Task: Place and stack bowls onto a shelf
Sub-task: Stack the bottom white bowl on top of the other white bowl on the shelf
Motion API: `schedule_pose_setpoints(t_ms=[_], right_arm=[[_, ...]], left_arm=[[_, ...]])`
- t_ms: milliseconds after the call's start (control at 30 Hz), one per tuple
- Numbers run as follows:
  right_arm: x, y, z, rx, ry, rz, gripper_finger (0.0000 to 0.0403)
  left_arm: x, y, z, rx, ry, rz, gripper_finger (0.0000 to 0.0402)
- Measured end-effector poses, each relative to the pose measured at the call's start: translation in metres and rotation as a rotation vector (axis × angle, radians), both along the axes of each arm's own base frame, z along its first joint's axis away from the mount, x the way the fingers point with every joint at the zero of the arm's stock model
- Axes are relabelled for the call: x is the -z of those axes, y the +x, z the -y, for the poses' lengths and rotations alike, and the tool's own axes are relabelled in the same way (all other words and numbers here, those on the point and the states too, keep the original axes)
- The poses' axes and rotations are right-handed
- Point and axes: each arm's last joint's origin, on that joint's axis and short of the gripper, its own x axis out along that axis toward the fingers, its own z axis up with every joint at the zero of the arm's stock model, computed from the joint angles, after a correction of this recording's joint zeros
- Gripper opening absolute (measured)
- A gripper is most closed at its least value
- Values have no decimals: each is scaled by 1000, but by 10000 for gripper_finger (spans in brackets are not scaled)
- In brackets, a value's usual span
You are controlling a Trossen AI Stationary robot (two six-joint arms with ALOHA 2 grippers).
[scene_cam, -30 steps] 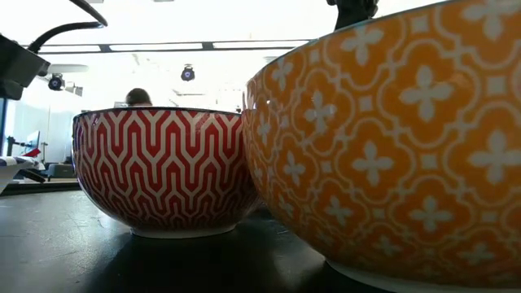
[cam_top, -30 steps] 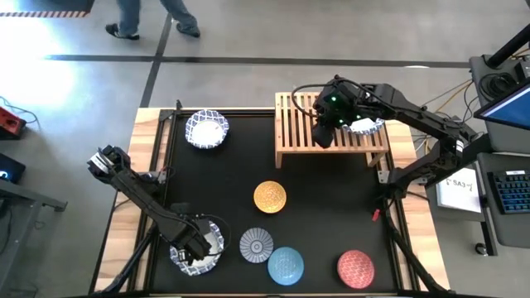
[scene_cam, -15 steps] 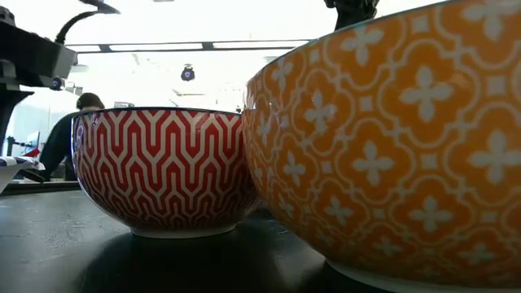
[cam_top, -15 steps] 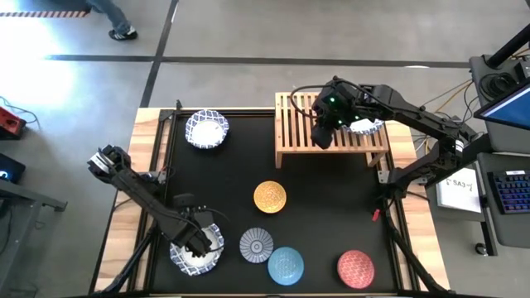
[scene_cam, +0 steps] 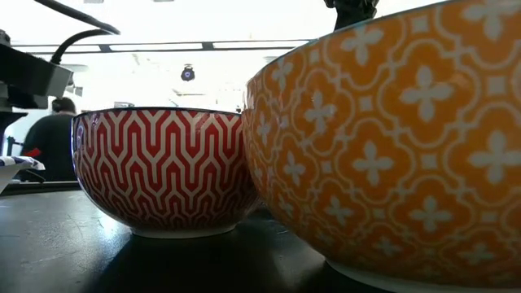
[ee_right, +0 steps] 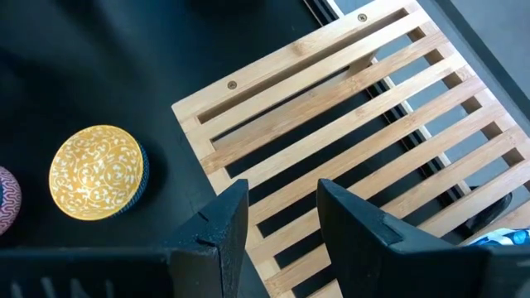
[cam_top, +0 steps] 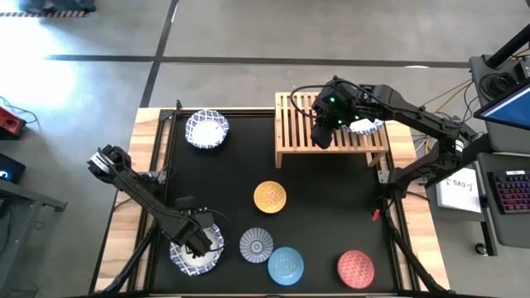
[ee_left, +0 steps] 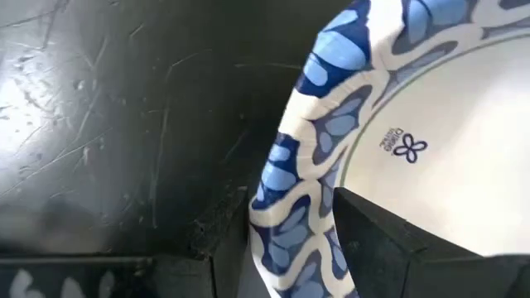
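the left hand [cam_top: 197, 242] is open astride the rim of a white bowl with a blue pattern [cam_top: 199, 247] at the near left corner of the desk [cam_top: 224, 178]; in the left wrist view one finger sits inside the rim [ee_left: 389, 240] and the other outside, so this looks like the pick-up step for that bowl. the bowl is still on the desk. the right hand [cam_top: 323, 135] hangs over the shelf [cam_top: 298, 136] with its fingers parted and nothing between them, only bare slats below. just beside that hand, toward the shelf's right end, another blue-rimmed bowl [cam_top: 367, 126] already rests on the slats.

a third blue-rimmed bowl [cam_top: 206, 130] sits at the far left of the desk, well apart from both hands. the yellow bowl [cam_top: 270, 197] lies between the two hands; the grey-blue bowl [cam_top: 257, 244] is just beside the left hand, then the light blue bowl [cam_top: 286, 265] and the red bowl [cam_top: 355, 268] farther along.

the next move likely calls for gripping that near left bowl, lifting it level, carrying it across to the shelf, and clearing the small bowls on the way.
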Motion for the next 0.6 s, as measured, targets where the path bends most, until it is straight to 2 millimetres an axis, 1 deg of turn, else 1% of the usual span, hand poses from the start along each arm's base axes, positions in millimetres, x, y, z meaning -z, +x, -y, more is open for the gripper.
schedule_pose_setpoints(t_ms=[100, 200, 267, 367, 433, 467, 600], right_arm=[[0, 0, 0, 0, 0, 0, 134], [0, 0, 0, 0, 0, 0, 134], [0, 0, 0, 0, 0, 0, 134], [0, 0, 0, 0, 0, 0, 134], [0, 0, 0, 1, 0, 0, 134], [0, 0, 0, 1, 0, 0, 134], [0, 0, 0, 1, 0, 0, 134]], left_arm=[[0, 1, 1, 0, -10, 11, 155], [0, 1, 1, 0, -13, 13, 137], [0, 1, 1, -3, -23, 10, 113], [0, 3, 0, -25, -36, 9, 61], [0, 6, -4, -50, -37, 6, 22], [0, 8, -7, -66, -36, 6, 12], [-2, 16, -19, -132, -38, 12, 11]])
